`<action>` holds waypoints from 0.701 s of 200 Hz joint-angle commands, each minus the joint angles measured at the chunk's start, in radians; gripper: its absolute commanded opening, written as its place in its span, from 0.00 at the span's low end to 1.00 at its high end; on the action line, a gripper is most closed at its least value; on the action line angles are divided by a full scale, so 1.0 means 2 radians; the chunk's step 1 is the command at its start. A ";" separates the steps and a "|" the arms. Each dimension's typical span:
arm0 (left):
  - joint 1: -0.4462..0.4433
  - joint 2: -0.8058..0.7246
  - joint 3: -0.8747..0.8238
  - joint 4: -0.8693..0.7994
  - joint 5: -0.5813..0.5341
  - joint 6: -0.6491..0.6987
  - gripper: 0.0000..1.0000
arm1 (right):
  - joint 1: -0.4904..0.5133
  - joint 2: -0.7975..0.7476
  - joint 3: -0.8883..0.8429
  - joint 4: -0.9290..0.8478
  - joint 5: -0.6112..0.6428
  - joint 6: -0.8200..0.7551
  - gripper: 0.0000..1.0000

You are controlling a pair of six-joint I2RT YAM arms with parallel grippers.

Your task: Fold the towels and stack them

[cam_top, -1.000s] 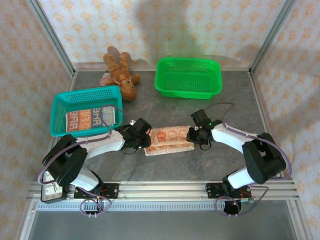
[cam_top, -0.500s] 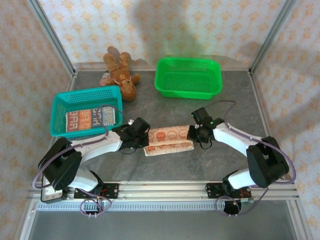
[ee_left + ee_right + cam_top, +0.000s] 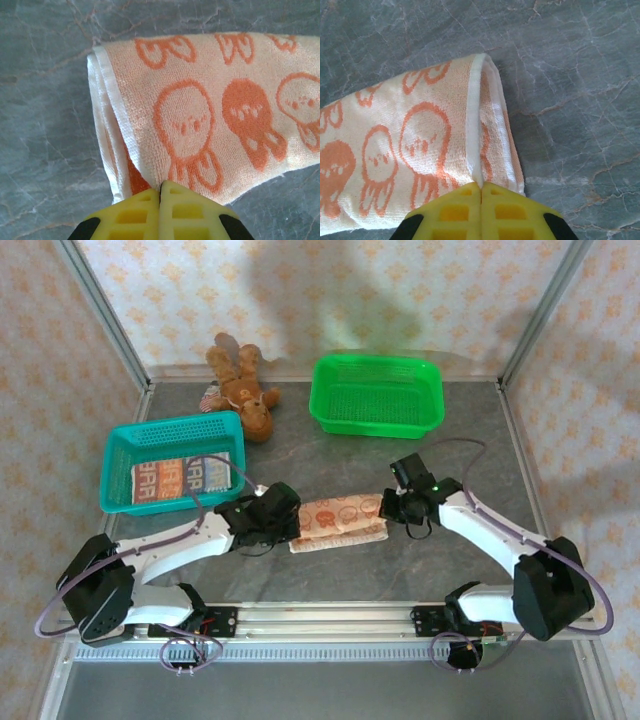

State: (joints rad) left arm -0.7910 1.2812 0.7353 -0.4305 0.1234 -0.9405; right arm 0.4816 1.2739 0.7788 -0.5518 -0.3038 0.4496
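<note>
A cream towel [image 3: 338,522] printed with orange jellyfish figures lies folded on the grey table between the two arms. My left gripper [image 3: 287,523] is shut on its left end; the yellow fingers [image 3: 132,212] pinch the top layer's near corner of the towel [image 3: 200,115]. My right gripper [image 3: 391,512] is shut on the right end, with the white hem of the towel [image 3: 420,145] caught between its fingers [image 3: 510,212]. The gripped layer is raised a little over the layers below. Another towel [image 3: 180,476], orange and grey-teal, lies in the teal basket.
The teal basket [image 3: 128,443] sits at the left. A green basket [image 3: 377,393] stands at the back, right of centre. A brown teddy bear [image 3: 243,388] lies at the back left. Metal frame posts and patterned walls enclose the table.
Both grippers have closed on the towel's ends. The top layer has lifted and drawn toward the far side, and both arms have risen and stretched further out.
</note>
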 commanded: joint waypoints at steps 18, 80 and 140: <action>-0.024 0.013 -0.028 0.012 0.002 -0.042 0.00 | 0.003 0.011 -0.019 -0.017 0.015 0.006 0.00; -0.025 0.057 -0.033 -0.004 -0.019 -0.029 0.00 | 0.018 0.044 -0.046 0.004 0.021 0.028 0.00; -0.024 0.048 -0.016 -0.041 -0.042 -0.020 0.50 | 0.031 0.041 -0.055 0.011 0.018 0.035 0.21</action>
State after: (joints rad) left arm -0.8379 1.3964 0.6853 -0.4198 0.1059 -0.9993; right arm 0.5381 1.3708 0.6758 -0.5285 -0.2955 0.5072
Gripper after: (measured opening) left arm 0.401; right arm 0.133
